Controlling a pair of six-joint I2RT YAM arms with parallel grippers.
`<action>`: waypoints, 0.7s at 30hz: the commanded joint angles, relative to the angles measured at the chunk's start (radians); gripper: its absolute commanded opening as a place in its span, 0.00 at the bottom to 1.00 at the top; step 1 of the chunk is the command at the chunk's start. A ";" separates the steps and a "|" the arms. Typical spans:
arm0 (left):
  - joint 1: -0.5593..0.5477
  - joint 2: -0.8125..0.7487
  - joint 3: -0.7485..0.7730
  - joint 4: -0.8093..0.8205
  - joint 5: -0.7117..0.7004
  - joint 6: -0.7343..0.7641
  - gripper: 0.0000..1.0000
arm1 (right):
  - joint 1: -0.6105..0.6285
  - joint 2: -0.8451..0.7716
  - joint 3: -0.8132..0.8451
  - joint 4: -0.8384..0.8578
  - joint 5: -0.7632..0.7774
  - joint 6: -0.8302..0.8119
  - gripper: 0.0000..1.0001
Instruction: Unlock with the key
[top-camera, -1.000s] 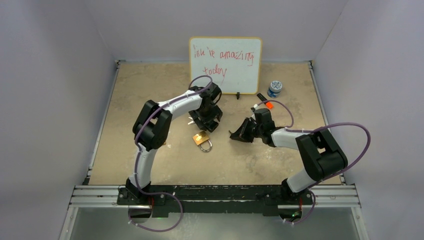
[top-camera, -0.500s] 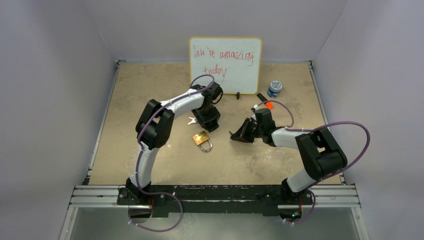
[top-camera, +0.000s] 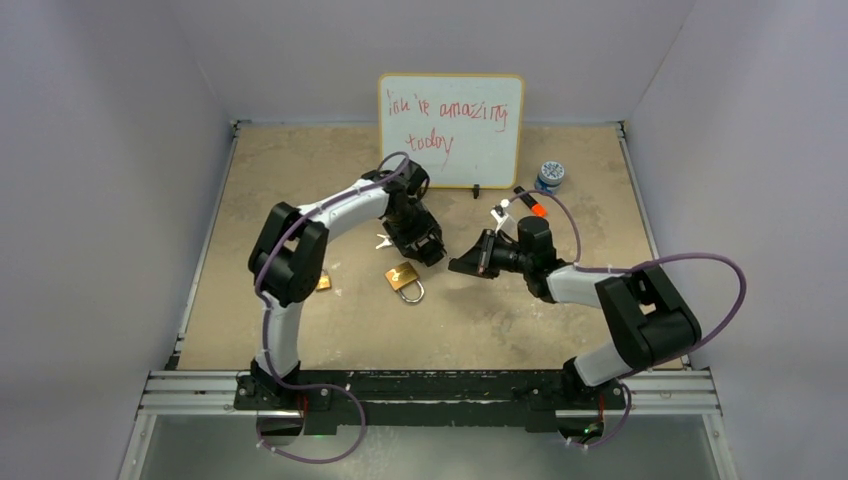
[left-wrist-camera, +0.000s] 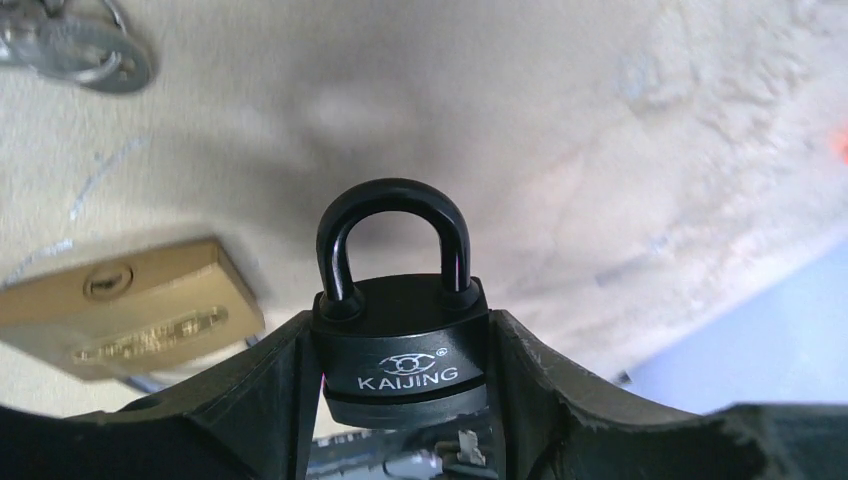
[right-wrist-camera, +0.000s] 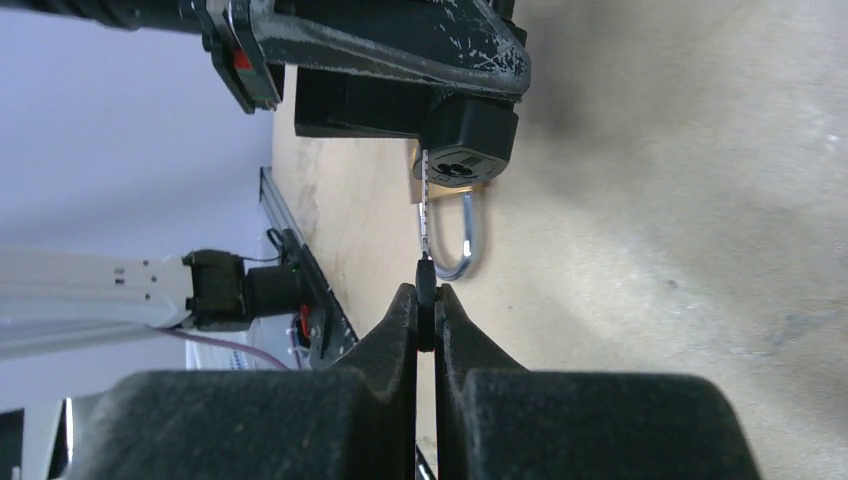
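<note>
Between the fingers of the left pincer (left-wrist-camera: 400, 330) sits the black lock (left-wrist-camera: 402, 365). They are part-closed and clamp its body on both sides, with the shackle shut and pointing away from the wrist. The right pincer (right-wrist-camera: 427, 300) is squeezed tight on the head of the key (right-wrist-camera: 426, 210). The blade reaches up to the lock's underside, its tip beside the keyhole; it has not entered. Just below the two pincers a brass lock (top-camera: 403, 280) lies flat on the table (top-camera: 480, 320). Spare keys (top-camera: 383, 240) rest beside the left pincer, and a whiteboard (top-camera: 450, 130) stands at the far edge.
</note>
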 joint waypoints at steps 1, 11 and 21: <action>0.039 -0.166 -0.038 0.098 0.189 -0.049 0.09 | 0.007 -0.092 -0.028 0.092 -0.079 -0.036 0.00; 0.070 -0.242 -0.101 0.097 0.288 -0.059 0.08 | 0.015 -0.170 -0.014 0.018 -0.145 -0.090 0.00; 0.070 -0.243 -0.120 0.093 0.291 -0.060 0.08 | 0.034 -0.125 0.042 -0.036 -0.118 -0.113 0.00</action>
